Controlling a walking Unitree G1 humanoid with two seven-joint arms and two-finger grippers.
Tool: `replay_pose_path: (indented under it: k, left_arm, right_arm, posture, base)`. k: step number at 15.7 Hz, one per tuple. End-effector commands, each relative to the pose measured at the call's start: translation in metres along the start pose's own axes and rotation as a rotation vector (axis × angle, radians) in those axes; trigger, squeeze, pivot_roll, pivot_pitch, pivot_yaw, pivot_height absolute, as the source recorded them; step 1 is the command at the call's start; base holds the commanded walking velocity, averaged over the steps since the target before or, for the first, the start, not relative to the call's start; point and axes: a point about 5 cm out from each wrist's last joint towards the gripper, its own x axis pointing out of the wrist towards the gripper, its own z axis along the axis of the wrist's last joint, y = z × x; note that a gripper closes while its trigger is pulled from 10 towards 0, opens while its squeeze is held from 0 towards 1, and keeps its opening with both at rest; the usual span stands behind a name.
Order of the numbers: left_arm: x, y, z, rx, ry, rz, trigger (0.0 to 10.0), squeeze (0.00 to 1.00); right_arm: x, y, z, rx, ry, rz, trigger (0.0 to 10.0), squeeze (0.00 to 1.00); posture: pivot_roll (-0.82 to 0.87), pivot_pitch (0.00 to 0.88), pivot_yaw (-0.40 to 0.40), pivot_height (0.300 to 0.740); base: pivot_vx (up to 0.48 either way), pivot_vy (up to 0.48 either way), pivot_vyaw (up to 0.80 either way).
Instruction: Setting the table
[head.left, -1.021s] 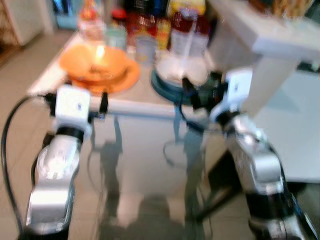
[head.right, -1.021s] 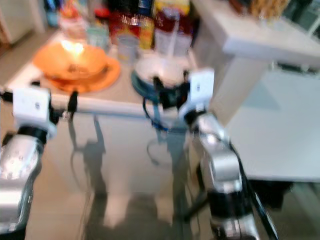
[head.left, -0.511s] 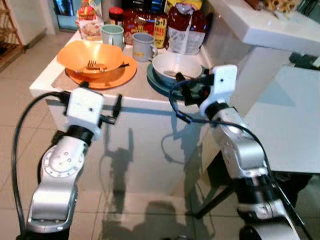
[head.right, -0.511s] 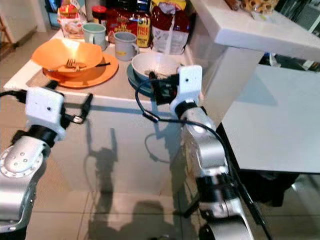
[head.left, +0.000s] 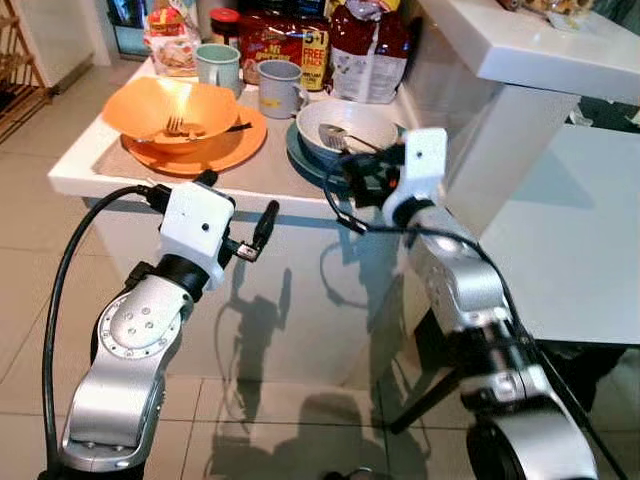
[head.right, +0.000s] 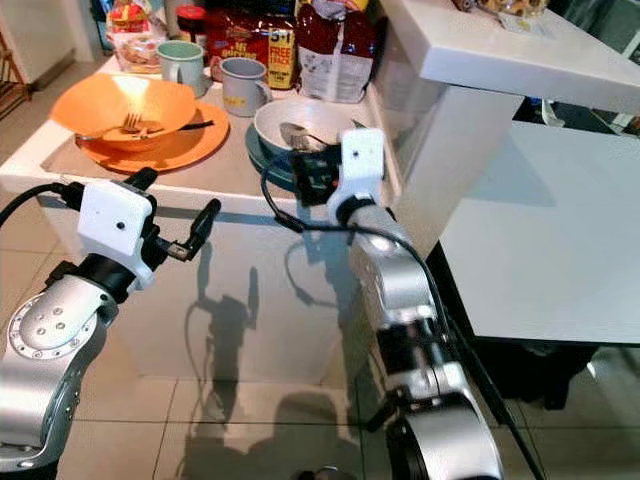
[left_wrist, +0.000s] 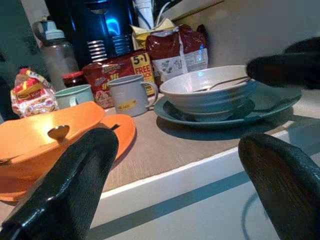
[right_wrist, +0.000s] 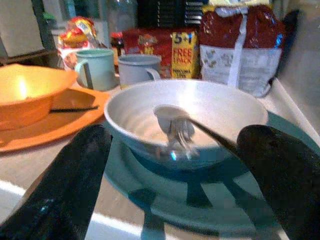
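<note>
On the counter (head.left: 110, 172) an orange bowl (head.left: 170, 105) with a fork (head.left: 176, 125) sits on an orange plate (head.left: 215, 150). To its right a white bowl (head.left: 350, 125), holding a spoon (right_wrist: 172, 117) and a fork, rests on a teal plate (head.left: 305, 160). My right gripper (right_wrist: 175, 137) is open at the teal plate's near rim, its fingers spread either side of the white bowl. Low before the counter's front edge, my left gripper (left_wrist: 177, 145) is open and holds nothing.
A mint mug (head.left: 218, 65) and a grey mug (head.left: 278, 88) stand behind the dishes, with food packets (head.left: 285, 40) and a red bag (head.left: 368, 45) at the back. A white raised ledge (head.left: 540, 50) and a white table (head.left: 570, 230) lie to the right. Tiled floor lies below.
The picture has gone from blurred to sharp and has shifted. Both wrists have drawn inward, the right gripper closer to the white bowl. The dishes have not moved.
</note>
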Motion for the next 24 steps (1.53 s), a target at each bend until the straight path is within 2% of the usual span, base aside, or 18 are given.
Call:
replay_pose_path:
  k: [1, 2, 5, 6, 7, 8, 10, 11, 12, 13, 24]
  left_arm:
    - [-0.001, -0.003, 0.003, -0.005, -0.005, -0.019, 10.0, 0.0]
    - [-0.002, -0.005, 0.002, -0.014, -0.001, -0.034, 10.0, 0.0]
    - [-0.004, -0.009, 0.002, -0.023, 0.006, -0.059, 10.0, 0.0]
    - [-0.004, -0.009, 0.002, -0.022, 0.007, -0.062, 10.0, 0.0]
    - [-0.004, -0.01, 0.002, -0.022, 0.008, -0.063, 10.0, 0.0]
    - [-0.005, -0.01, 0.002, -0.023, 0.009, -0.065, 10.0, 0.0]
    - [-0.005, -0.01, 0.002, -0.024, 0.011, -0.068, 10.0, 0.0]
    - [-0.004, -0.011, 0.001, -0.024, 0.012, -0.07, 10.0, 0.0]
    - [-0.004, -0.011, 0.001, -0.024, 0.013, -0.073, 10.0, 0.0]
    - [-0.004, -0.012, 0.001, -0.025, 0.016, -0.08, 10.0, 0.0]
    - [-0.007, -0.02, -0.002, -0.038, 0.026, -0.13, 10.0, 0.0]
  right_arm:
    - [0.002, -0.003, 0.003, 0.006, -0.011, -0.011, 10.0, 0.0]
    - [0.009, 0.0, 0.003, 0.013, -0.002, -0.006, 10.0, 0.0]
    - [0.013, 0.004, 0.003, 0.018, 0.006, 0.017, 10.0, 0.0]
    - [0.013, 0.005, 0.002, 0.018, 0.011, 0.022, 9.2, 0.0]
    - [0.014, 0.006, 0.001, 0.017, 0.013, 0.024, 9.2, 0.0]
    - [0.015, 0.006, 0.0, 0.019, 0.013, 0.029, 4.7, 0.0]
    - [0.016, 0.005, 0.0, 0.021, 0.011, 0.031, 3.6, 0.0]
    - [0.016, 0.005, 0.0, 0.022, 0.012, 0.03, 1.6, 0.0]
    - [0.017, 0.004, -0.001, 0.023, 0.013, 0.029, 0.4, 0.0]
    - [0.017, 0.003, -0.001, 0.025, 0.015, 0.026, 0.0, 0.0]
    - [0.02, 0.0, -0.001, 0.017, 0.012, 0.015, 0.0, 0.0]
  posture:
    - [0.08, 0.0, -0.119, 0.74]
    - [0.08, 0.0, -0.122, 0.74]
    - [0.09, 0.0, -0.124, 0.74]
    - [0.09, 0.0, -0.124, 0.74]
    - [0.09, 0.0, -0.124, 0.74]
    - [0.08, 0.0, -0.123, 0.74]
    - [0.08, 0.0, -0.123, 0.74]
    - [0.08, 0.0, -0.124, 0.74]
    - [0.08, 0.0, -0.124, 0.74]
    - [0.08, 0.0, -0.125, 0.74]
    - [0.09, 0.0, -0.132, 0.74]
  base:
    - [0.0, 0.0, 0.0]
    - [0.0, 0.0, 0.0]
    - [0.0, 0.0, 0.0]
    - [0.0, 0.0, 0.0]
    - [0.0, 0.0, 0.0]
    - [0.0, 0.0, 0.0]
    - [0.0, 0.0, 0.0]
    - [0.0, 0.0, 0.0]
    - [0.0, 0.0, 0.0]
    - [0.0, 0.0, 0.0]
    - [0.0, 0.0, 0.0]
